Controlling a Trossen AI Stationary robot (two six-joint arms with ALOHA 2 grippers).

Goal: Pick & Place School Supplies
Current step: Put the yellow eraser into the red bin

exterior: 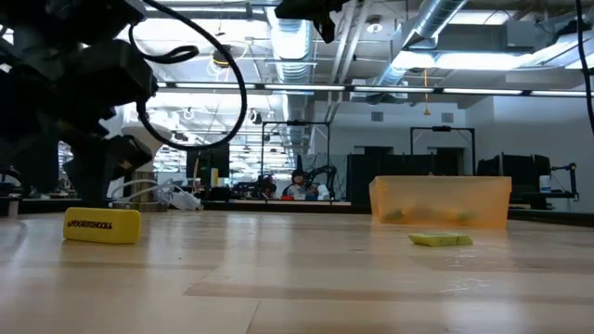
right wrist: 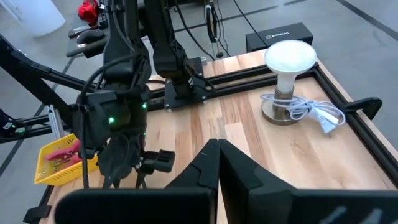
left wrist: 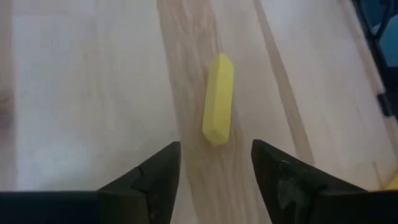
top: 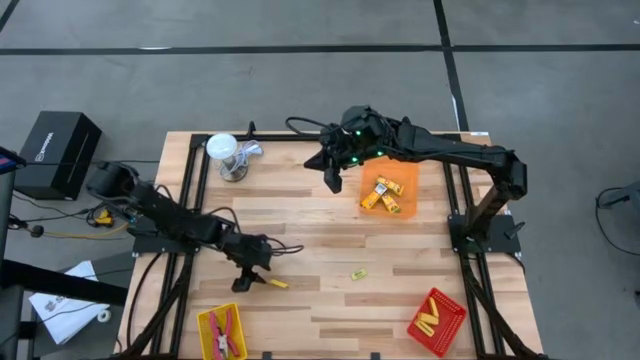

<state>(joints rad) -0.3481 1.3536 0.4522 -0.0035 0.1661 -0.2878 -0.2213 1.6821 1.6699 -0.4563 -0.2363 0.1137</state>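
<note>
The left gripper [top: 251, 281] hangs low over the table's near-left part with its fingers [left wrist: 158, 180] spread apart, empty; a yellow stick [left wrist: 218, 99] lies flat on the wood just ahead of the gap between them, at about 3 o'clock from the gripper in the high view [top: 277, 283], not touching either finger; a smaller yellow block [top: 358, 274] rests well off at 3 o'clock, near mid-table; the yellow tray [top: 205, 324] with red-handled tools [top: 224, 333] sits at 7 o'clock; the right gripper [top: 333, 180] waits at the far centre, fingers pressed together, beside the orange tray [top: 411, 183] holding yellow blocks [top: 383, 195]; the red tray [top: 449, 331] holds yellow sticks [top: 431, 315] at the near-right corner.
</note>
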